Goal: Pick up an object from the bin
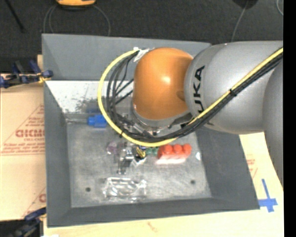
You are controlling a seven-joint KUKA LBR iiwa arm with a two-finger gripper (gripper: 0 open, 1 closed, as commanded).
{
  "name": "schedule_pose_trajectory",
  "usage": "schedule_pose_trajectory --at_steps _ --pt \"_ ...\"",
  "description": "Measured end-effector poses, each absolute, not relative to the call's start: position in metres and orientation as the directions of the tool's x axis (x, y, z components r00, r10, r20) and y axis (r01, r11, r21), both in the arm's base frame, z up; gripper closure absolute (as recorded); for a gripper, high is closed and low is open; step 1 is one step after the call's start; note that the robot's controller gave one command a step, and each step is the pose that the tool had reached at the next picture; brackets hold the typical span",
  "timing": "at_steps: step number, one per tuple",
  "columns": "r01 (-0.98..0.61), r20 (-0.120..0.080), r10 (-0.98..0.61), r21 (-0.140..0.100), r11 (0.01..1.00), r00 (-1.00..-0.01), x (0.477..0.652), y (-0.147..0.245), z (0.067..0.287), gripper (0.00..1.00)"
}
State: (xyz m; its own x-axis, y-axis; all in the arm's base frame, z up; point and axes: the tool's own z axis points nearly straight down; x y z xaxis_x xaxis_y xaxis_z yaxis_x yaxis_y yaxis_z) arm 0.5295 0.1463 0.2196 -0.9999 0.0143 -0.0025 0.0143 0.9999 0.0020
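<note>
Camera view: gripper low over the bin's middle.
You see it just left of a red ribbed pack (clear wrapper nearby); open or closed, you cannot tell.

We see a grey metal bin; on its floor lie a blue piece back left, a red block right of centre, and crumpled clear plastic in front.

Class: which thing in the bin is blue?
The small blue block, farthest to the upper left; the red pack and the clear crumpled wrapper lie lower.
</note>
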Motion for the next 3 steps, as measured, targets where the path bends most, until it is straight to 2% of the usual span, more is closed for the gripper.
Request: schedule_pose_trajectory --at_steps 1,2,3 --pt "0.063 -0.005 0.063 0.0 0.998 -0.998 0.584 0.116 0.189 0.0" --pt "0.015 -0.011 0.015 0.003 1.0 -1.0 0.617 0.085 0.072 0.0" --pt "0.014 -0.016 0.014 0.004 1.0 -1.0 0.619 0.086 0.077 1.0"
